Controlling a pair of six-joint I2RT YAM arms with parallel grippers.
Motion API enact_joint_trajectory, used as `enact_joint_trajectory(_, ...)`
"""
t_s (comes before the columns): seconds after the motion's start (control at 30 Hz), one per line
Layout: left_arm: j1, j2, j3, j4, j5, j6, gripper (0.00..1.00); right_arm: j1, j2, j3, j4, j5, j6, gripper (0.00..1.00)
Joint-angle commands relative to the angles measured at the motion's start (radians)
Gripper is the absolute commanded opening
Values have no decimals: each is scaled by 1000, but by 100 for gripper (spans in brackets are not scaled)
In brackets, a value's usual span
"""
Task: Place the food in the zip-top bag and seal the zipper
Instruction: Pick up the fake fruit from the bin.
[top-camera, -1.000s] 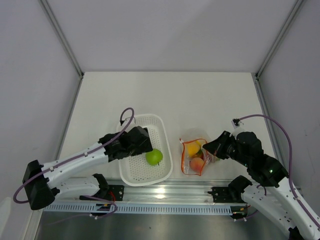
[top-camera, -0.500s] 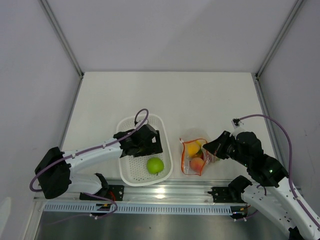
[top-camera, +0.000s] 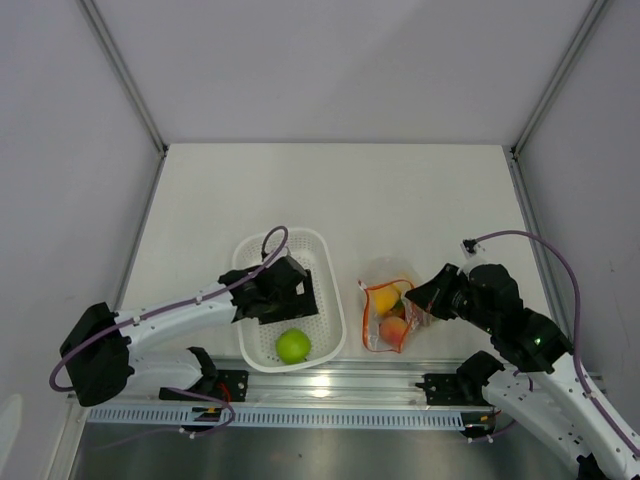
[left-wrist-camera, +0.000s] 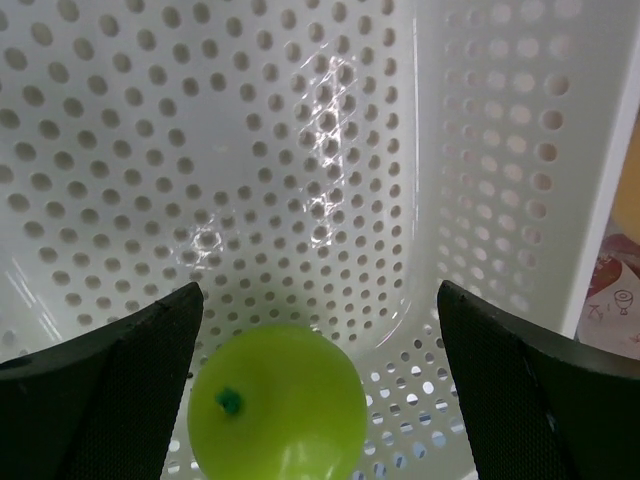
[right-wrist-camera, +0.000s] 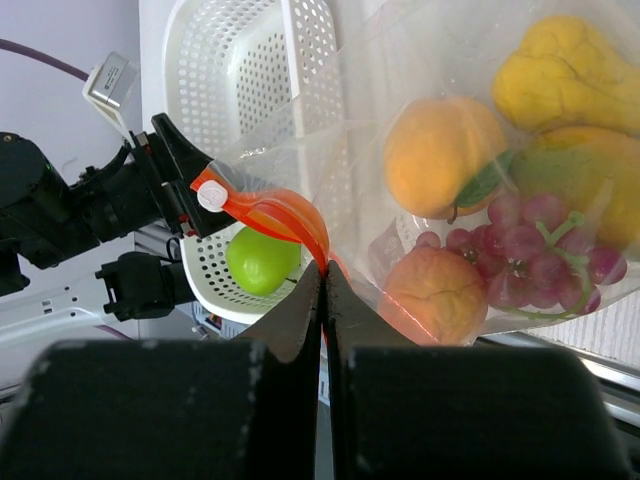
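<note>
Green against white, the apple lies loose on the perforated floor of the basket, near its front edge; it is the only fruit not in the bag. The left gripper hangs above it inside the basket with its fingers spread wide, one on each side of the apple and touching nothing. Just to the right of the basket, the zip-top bag rests on the table; through its clear plastic show the orange, the yellow pear, the mango, the peach and the dark red grapes. The right gripper has its fingers pressed tight together on the bag's mouth edge, pinching the plastic right at the red-orange zipper; the strip arches up and away from the pinch, so the mouth stands unsealed.
</note>
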Motion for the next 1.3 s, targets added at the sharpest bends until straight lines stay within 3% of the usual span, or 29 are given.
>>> enact_joint_trajectory(0.0, -17, -43, 13, -110, -33, -61, 100, -5, 1, -2, 24, 8, -14, 0)
enact_joint_trajectory(0.37, -106, -43, -2, -280, -88, -272, 99, -5, 5, -7, 39, -7, -8, 0)
enact_joint_trajectory(0.8, -150, -8, -13, -177, -18, -211, 99, -5, -9, -5, 25, -4, -6, 0)
enact_joint_trajectory(1.27, -195, -1, -33, -182, -5, -253, 100, -5, -27, -27, 28, -5, 3, 0)
